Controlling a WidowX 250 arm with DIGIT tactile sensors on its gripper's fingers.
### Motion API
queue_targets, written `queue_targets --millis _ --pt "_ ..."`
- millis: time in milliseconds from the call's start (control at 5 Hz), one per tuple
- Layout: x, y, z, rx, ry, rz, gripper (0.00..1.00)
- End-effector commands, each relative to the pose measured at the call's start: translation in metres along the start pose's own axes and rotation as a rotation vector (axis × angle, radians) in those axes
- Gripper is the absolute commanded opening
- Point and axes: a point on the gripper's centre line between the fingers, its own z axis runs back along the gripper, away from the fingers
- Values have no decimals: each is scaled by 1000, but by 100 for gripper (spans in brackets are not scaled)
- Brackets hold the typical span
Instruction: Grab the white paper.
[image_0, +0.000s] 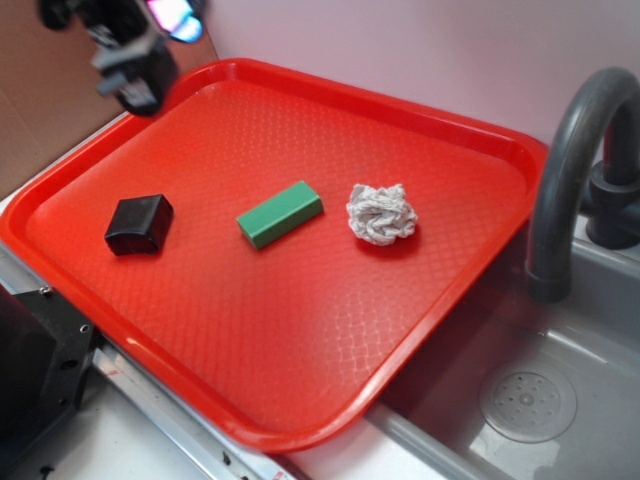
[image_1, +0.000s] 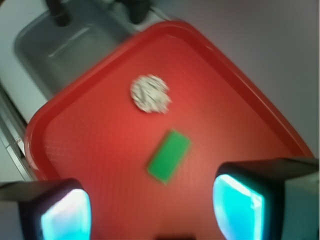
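The gripper (image_1: 150, 210) is hovering high over the red tray's (image_0: 450, 310) far corner, fingers (image_1: 235, 205) spread wide and holding nothing. The white paper (image_0: 381, 213) is lying well apart, beside the green block (image_0: 280, 214); a careless descent risks pinching the block instead.

My tray (image_0: 300, 340) is bright red with a fine diamond-grid texture across its floor. The paper (image_0: 381, 213) is off-white, shaded grey in its wrinkles. The block (image_0: 280, 214) beside it is plain green, and the other block (image_0: 138, 224) is glossy black. The sink (image_0: 560, 350) and its tap (image_0: 570, 150) are grey. My pincer (image_1: 150, 205) is black, with pads (image_1: 237, 205) glowing pale cyan. The wall (image_0: 420, 45) is pale pinkish white.
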Motion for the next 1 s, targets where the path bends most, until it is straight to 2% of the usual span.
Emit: queue_targets --millis 0,400,800 --pt "36 -8 -25 31 32 -215 100" --pt "58 1 -60 3 65 -314 100" --pt "68 14 -105 -10 180 -336 100"
